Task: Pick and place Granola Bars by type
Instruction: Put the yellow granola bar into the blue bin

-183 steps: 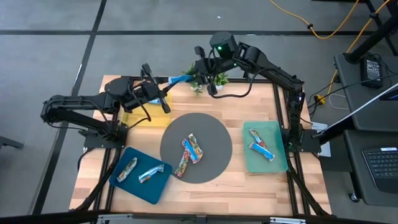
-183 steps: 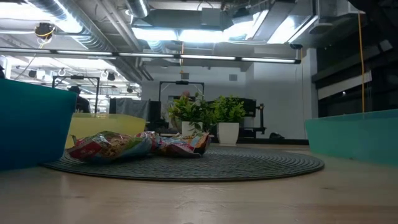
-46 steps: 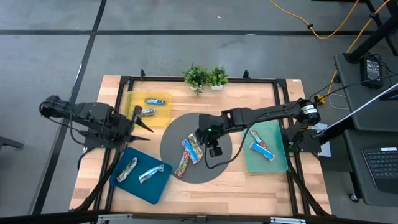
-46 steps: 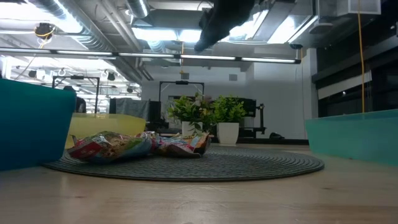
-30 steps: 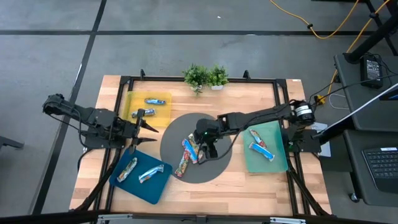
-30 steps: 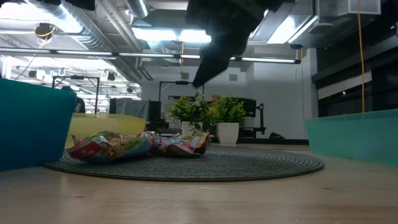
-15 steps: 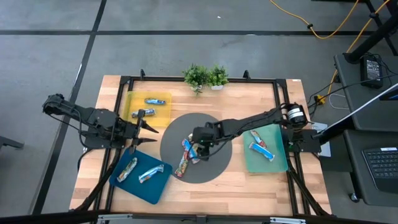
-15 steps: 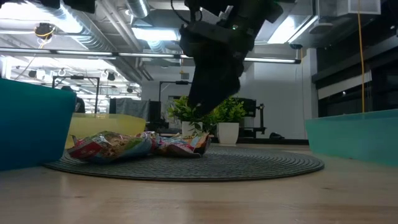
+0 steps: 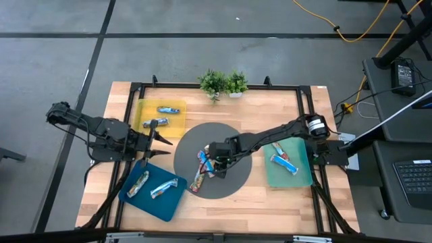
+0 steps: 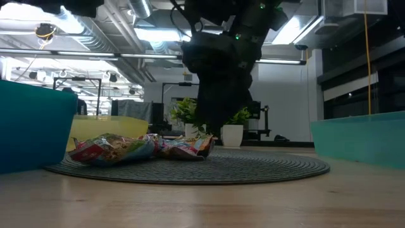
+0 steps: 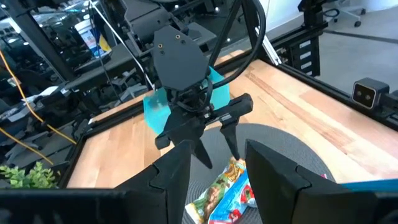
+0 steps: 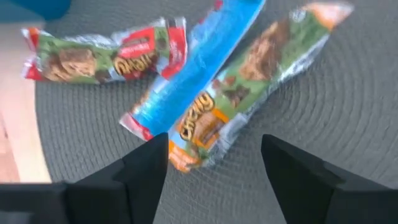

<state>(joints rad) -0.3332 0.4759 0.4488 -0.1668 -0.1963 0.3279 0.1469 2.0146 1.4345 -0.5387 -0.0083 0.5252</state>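
I'm hovering the right gripper (image 9: 214,162), fingers spread and empty, over the Granola Bars (image 9: 206,167) piled mid-mat (image 9: 236,138), lining up one type; left gripper (image 9: 156,138) waits left, half-open, empty.

Workshop with grey floor and bright ceiling lights

Grey floor (image 9: 67,40) surrounds the wooden table (image 9: 270,202); a yellow cable (image 9: 351,30) trails at 1 o'clock, a desk (image 9: 405,182) at 3; ceiling lights (image 10: 177,35) and ducts overhead.
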